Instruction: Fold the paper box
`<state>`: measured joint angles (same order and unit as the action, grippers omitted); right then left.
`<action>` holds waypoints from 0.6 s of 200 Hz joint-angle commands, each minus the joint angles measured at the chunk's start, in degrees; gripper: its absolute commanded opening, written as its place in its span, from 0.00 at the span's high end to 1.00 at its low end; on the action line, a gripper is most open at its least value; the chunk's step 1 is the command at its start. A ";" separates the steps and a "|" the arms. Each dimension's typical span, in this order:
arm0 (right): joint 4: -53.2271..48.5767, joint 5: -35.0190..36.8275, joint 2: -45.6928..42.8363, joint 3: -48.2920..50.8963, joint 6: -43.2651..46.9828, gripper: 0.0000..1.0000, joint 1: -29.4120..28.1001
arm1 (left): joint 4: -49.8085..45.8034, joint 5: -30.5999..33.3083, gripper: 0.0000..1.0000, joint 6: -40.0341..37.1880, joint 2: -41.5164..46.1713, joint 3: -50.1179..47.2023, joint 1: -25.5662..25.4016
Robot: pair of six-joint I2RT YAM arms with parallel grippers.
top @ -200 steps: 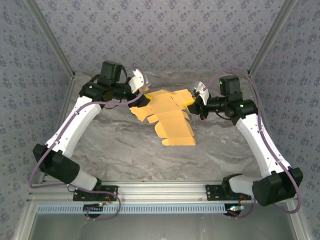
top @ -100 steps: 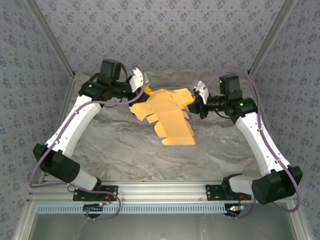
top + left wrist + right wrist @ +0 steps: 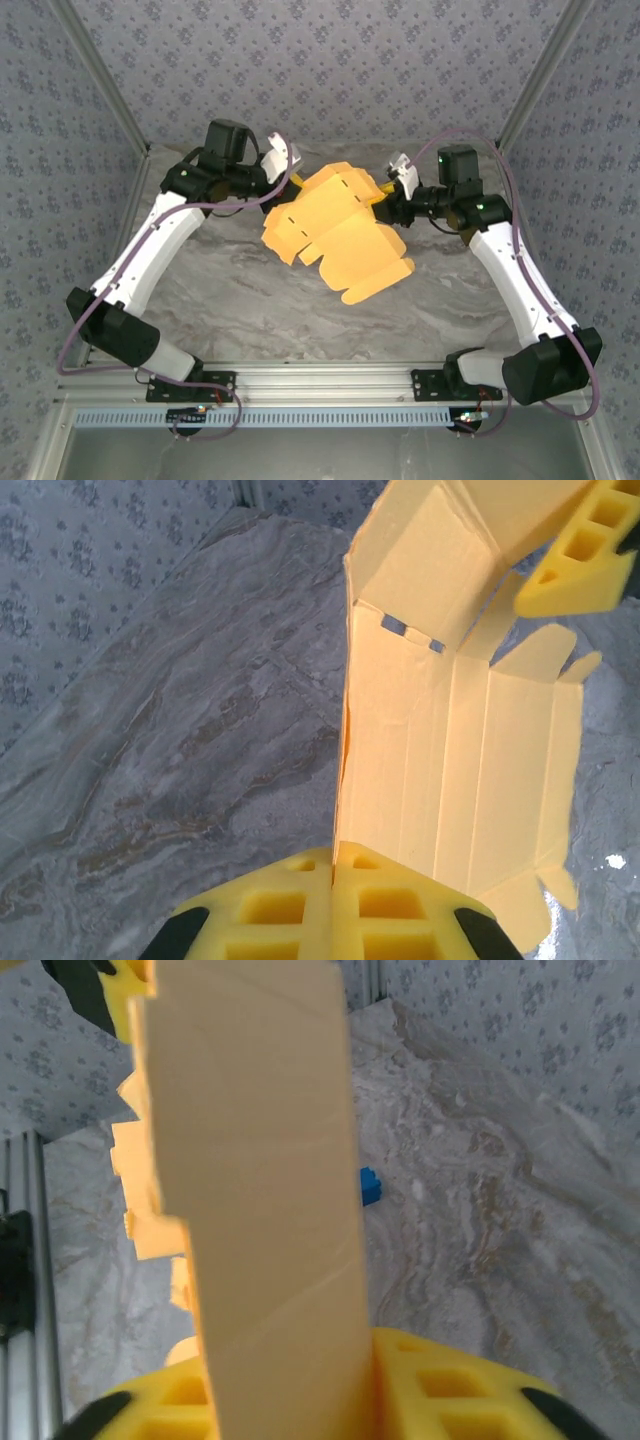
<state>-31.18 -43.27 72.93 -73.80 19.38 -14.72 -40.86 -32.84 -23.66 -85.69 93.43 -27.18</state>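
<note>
With left claw [image 3: 333, 872] clamped on the yellow-orange die-cut card sheet [image 3: 335, 228] and right claw [image 3: 384, 200] opposite (state cannot be told), crease along scored lines.

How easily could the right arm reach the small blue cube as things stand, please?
Probably not cleanly: the paper box stands between the fingers of the right claw, so the card would likely go along. The blue cube itself lies on bare table past the card's edge.

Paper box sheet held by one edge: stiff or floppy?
Probably light, fairly stiff: the paper box, pinched at one edge by the left claw, stands up without drooping. Likely hinges at its scored creases, where panels already angle. Thin card, probably dents easily.
</note>
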 commanded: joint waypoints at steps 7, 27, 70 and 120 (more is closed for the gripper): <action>2.56 3.49 0.10 0.92 -4.99 0.48 -0.22 | 0.77 2.08 1.00 8.49 3.37 -3.12 -0.09; 3.13 7.00 -0.03 2.22 -6.38 0.44 0.49 | 0.68 0.50 1.00 11.28 3.82 -5.67 -0.07; 0.54 23.23 0.44 2.18 -9.63 0.39 0.45 | -1.04 -1.89 1.00 16.39 1.45 -8.46 0.02; 0.52 22.99 0.54 4.78 -9.71 0.35 -2.02 | 1.66 -3.33 1.00 20.94 -1.01 -11.21 0.55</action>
<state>-29.15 -21.69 72.97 -70.54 10.74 -15.57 -40.53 -34.04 -6.02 -85.69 82.94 -27.09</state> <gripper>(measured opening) 0.644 0.042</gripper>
